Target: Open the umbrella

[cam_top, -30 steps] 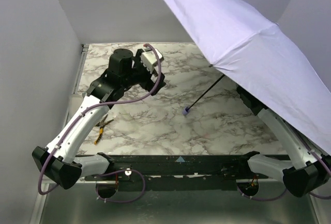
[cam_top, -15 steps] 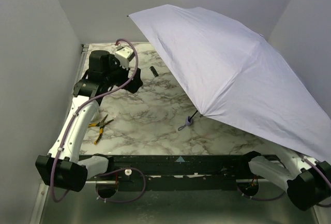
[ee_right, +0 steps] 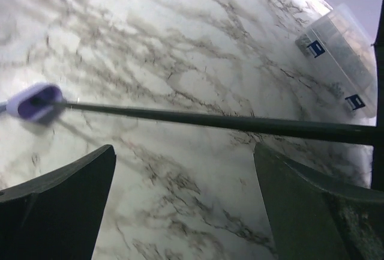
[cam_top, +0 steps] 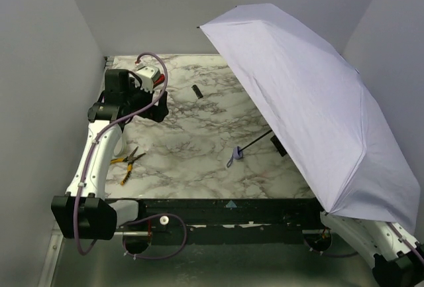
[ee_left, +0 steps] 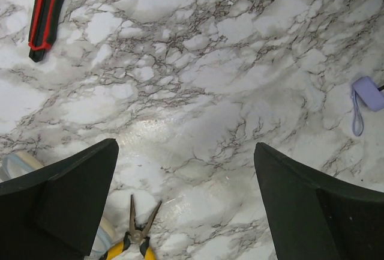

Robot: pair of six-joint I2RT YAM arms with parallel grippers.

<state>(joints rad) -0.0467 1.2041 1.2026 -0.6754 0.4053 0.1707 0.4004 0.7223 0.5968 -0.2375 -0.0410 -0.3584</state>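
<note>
The umbrella [cam_top: 311, 101] lies open, tipped over the marble table's [cam_top: 199, 168] right side, its handle [cam_top: 237, 153] near the middle. It is probably light with fragile ribs (the stiff shaft [ee_right: 210, 120] looks the safest hold). The left gripper [ee_left: 186, 149], folded toward the far-left corner, gapes empty. The right gripper [ee_right: 185, 149], under the canopy, is spread wide and holds nothing.

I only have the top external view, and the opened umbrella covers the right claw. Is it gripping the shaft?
Observer: No. The right wrist view shows the right claw open; the umbrella shaft crosses ahead of its fingers, touching neither.
Operator: Anything hidden under the canopy?
Observer: A clear plastic box with blue latches, on the table.
Operator: And the left claw?
Observer: The left wrist view shows the left claw open, with nothing between its fingers.
</note>
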